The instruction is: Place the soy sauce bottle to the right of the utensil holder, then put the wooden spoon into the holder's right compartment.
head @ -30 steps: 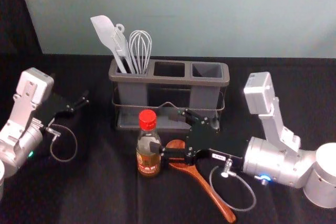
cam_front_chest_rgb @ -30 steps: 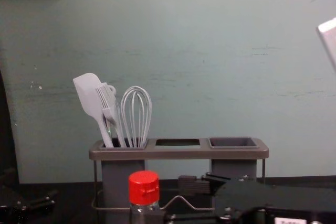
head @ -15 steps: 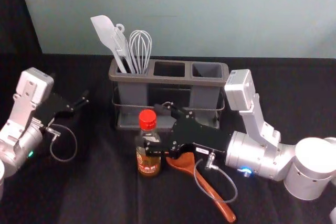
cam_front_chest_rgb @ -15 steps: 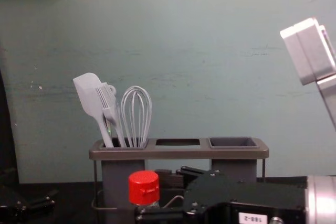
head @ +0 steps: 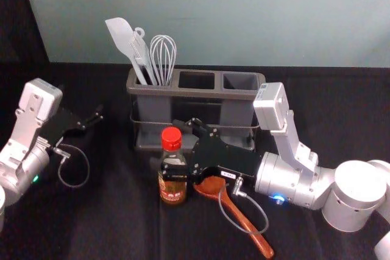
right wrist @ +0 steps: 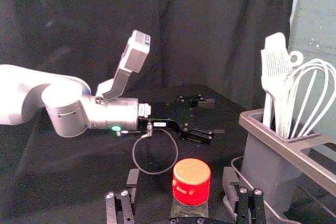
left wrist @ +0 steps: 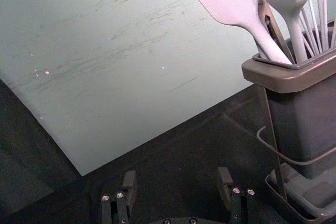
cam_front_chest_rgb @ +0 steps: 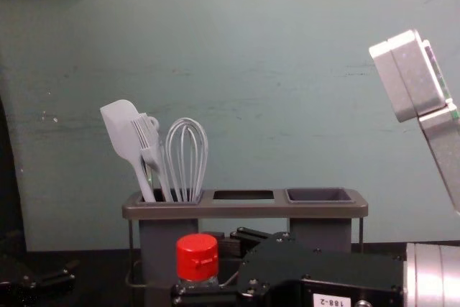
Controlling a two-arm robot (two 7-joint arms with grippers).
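The soy sauce bottle (head: 172,190), beside the wooden spoon (head: 241,216), is being straddled by the spread right tool (right wrist: 181,174); its cap is being framed roughly centrally by the open fingers; the spread left tool (left wrist: 177,173) is being held well aside, leftward

You're looking down at a black cloth surface (head: 109,217), and faint creases are running across it. Toward its far side, the grey utensil holder (head: 195,92) is standing upright. Nearer you, the soy sauce bottle (head: 172,193) is standing upright in front of the holder, left of its middle. The wooden spoon (head: 245,220) is lying just right of the bottle, its handle slanting toward you and rightward.
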